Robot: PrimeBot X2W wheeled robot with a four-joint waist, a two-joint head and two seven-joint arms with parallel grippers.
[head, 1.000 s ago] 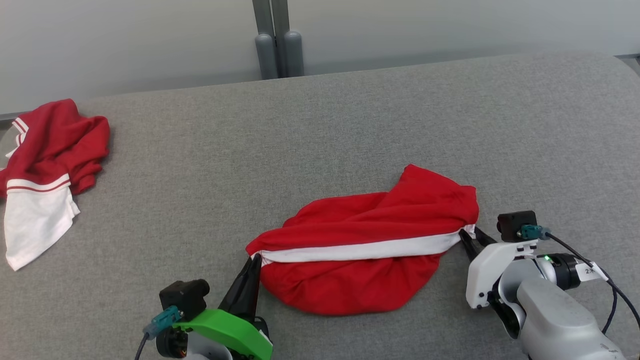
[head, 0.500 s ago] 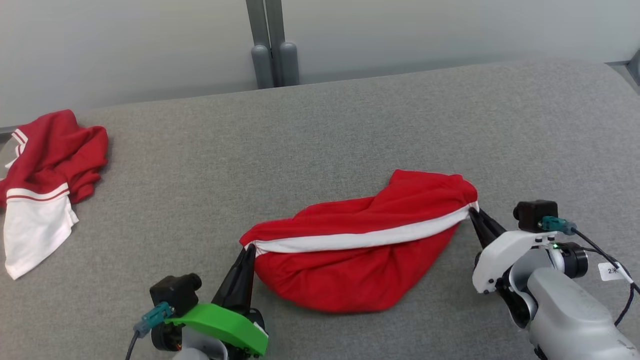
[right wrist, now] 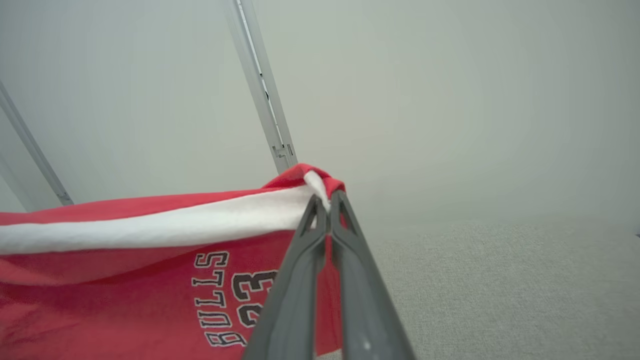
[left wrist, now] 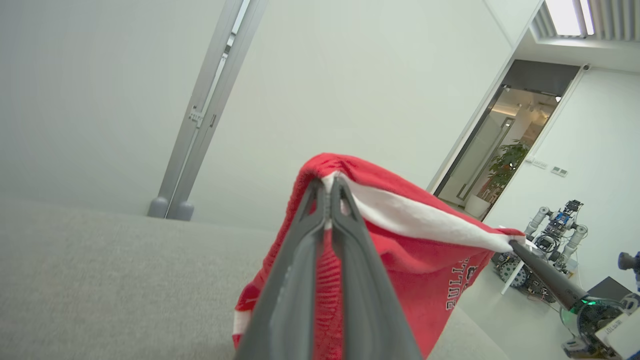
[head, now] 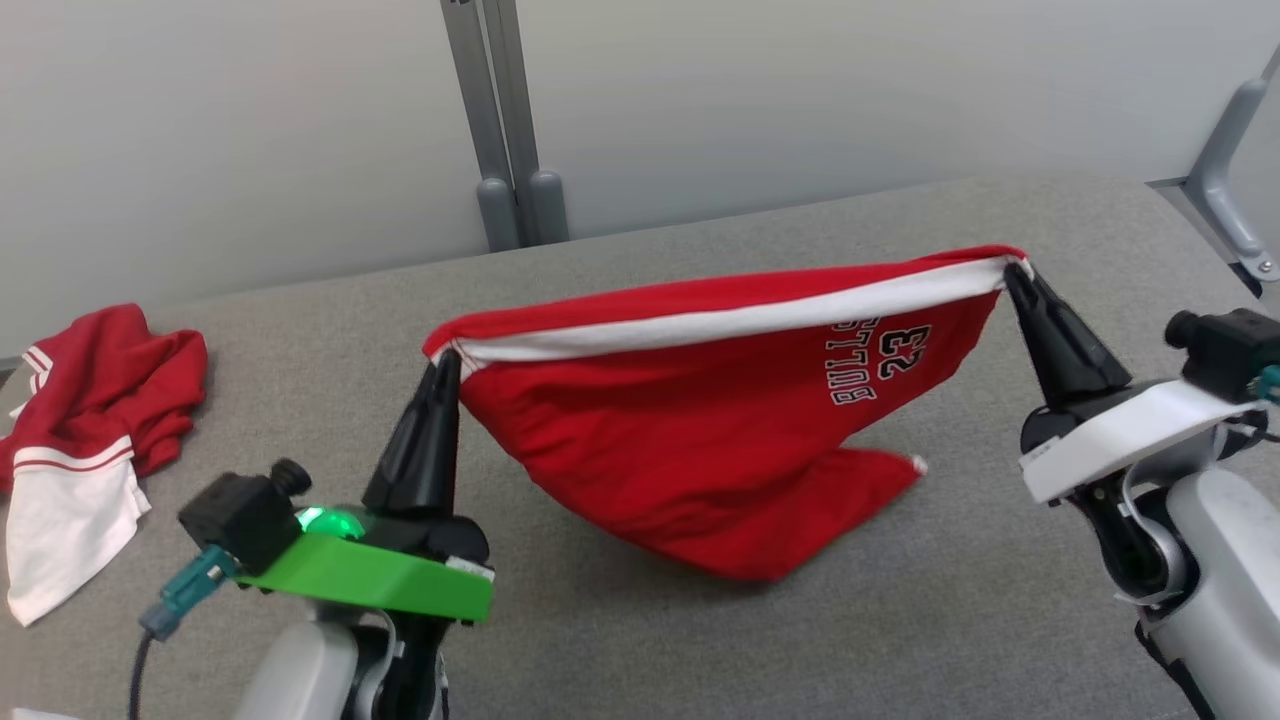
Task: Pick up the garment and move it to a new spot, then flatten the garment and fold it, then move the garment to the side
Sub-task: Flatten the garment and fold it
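The garment [head: 700, 440] is a pair of red shorts with a white waistband and black "BULLS 23" lettering. It hangs stretched between my two grippers above the grey table [head: 700, 630], its lower end still touching the surface. My left gripper [head: 447, 357] is shut on the waistband's left end, seen close in the left wrist view [left wrist: 327, 189]. My right gripper [head: 1010, 268] is shut on the right end of the waistband, as the right wrist view [right wrist: 326, 201] confirms. The garment [right wrist: 125, 270] droops below the band.
A second red and white garment [head: 90, 420] lies crumpled at the table's far left edge. Grey posts [head: 510, 200] stand against the wall behind the table. Another robot [left wrist: 550, 235] stands on the floor in the distance in the left wrist view.
Both grippers have risen with the waistband, lifting the shorts off the table and stretching them out. The right gripper closed on the band's end. The head camera has tilted up.
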